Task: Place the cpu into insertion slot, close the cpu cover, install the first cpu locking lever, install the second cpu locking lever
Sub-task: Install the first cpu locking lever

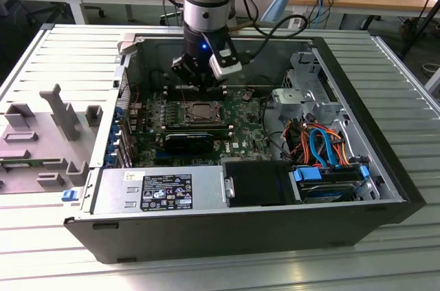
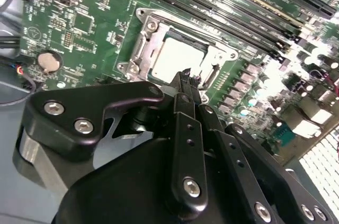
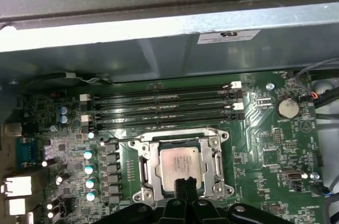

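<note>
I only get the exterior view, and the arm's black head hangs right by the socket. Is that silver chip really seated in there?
Observer: Yes. In the first wrist view the cpu lies flat, silver top up, inside the window of the cpu cover.
Operator: So is that cover down?
Observer: In both wrist views it looks flat on the board around the chip, not tilted up.
Operator: And is the claw holding anything?
Observer: The second wrist view shows the gripper with its fingers together and nothing I can see between them. The tips are in the air above the cpu.
</note>
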You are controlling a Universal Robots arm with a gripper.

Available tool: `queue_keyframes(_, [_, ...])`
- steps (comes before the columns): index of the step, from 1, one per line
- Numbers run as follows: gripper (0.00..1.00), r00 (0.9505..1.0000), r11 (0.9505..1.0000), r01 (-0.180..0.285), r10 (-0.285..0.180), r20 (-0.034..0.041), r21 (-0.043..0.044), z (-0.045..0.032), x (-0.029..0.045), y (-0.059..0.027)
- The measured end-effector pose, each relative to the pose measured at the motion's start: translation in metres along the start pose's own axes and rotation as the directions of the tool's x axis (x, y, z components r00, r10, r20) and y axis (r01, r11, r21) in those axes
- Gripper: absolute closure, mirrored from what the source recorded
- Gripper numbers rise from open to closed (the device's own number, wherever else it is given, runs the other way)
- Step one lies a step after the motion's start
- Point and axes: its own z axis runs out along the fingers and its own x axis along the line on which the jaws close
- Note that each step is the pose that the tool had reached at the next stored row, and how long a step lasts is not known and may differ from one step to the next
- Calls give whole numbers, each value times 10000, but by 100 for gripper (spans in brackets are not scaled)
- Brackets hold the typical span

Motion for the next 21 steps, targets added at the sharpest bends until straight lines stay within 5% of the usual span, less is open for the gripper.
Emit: queue_keyframes(21, [89, 10000, 10000, -1, 1, 21, -2, -56, 20, -1])
